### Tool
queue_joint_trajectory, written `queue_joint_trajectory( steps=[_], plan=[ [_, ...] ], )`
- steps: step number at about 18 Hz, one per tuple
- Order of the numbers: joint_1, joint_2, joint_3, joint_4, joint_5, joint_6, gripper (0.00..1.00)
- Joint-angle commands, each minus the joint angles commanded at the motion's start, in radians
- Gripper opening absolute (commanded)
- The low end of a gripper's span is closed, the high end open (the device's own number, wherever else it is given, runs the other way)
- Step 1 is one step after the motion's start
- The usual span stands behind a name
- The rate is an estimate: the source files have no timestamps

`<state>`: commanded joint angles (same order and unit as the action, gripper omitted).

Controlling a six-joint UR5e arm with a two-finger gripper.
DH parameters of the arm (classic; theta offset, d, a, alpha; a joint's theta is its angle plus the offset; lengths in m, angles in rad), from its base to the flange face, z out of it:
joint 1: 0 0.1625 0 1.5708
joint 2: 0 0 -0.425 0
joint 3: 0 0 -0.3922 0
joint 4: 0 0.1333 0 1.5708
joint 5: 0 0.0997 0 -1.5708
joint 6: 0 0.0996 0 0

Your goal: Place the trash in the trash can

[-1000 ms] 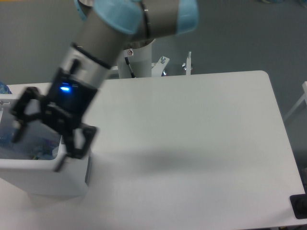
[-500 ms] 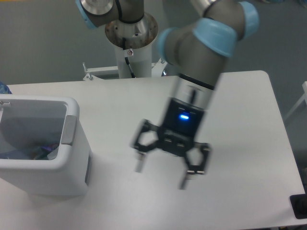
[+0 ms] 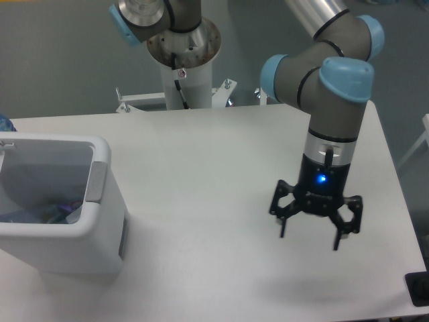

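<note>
The arm reaches from its base at twelve o'clock toward four o'clock, the wrist pointing down at a slant. A blue light glows on the wrist housing. The gripper (image 3: 310,236) hangs below it with both fingers (image 3: 283,223) spread wide apart — nothing between them — tips pointing toward six o'clock.

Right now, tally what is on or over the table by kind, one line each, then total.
Trash can: 1, white, at the left edge of the table, with some items inside, too unclear to count.
Robot hand: 1, open and empty, over the right side.
Loose trash on the tabletop: 0.
Total: 2.
</note>
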<state>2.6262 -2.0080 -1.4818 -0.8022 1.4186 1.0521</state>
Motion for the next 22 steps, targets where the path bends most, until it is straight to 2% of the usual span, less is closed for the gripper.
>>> queue_joint_trajectory(
  steps=[2, 5, 8, 22],
  plan=[
    [-0.005, 0.003, -0.006, -0.040, 0.058, 0.048, 1.00],
    [-0.006, 0.018, -0.040, -0.107, 0.121, 0.207, 1.00],
    [-0.005, 0.031, -0.092, -0.097, 0.148, 0.328, 1.00],
    [-0.012, 0.023, -0.084, -0.095, 0.149, 0.318, 1.00]
  ],
)
